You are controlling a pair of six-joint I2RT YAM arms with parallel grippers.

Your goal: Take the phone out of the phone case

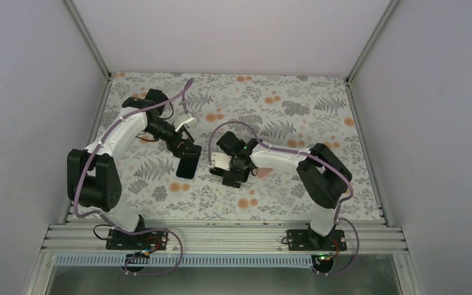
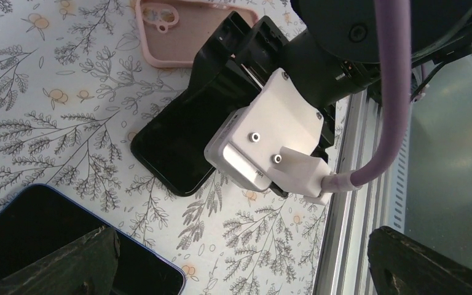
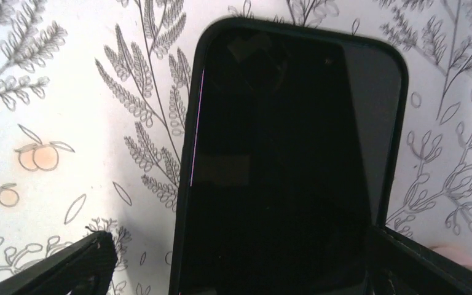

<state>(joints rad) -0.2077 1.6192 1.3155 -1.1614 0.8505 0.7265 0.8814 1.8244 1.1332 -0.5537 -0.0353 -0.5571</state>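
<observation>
I see the glossy black rectangular phone lying on the floral tablecloth, out of and beside the pink silicone phone case. The right gripper is above the phone, jaws apart. The left gripper is farther from the case, jaws apart.

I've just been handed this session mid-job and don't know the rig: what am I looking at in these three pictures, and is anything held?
These are two robot arms, left arm and right arm, at a flower-patterned table. One picture looks down from above and behind; the others come from wrist cameras. The left gripper hangs open over a blue-edged phone; the right gripper open over a black-rimmed phone. An empty pink phone case lies nearby. Nothing is held.
</observation>
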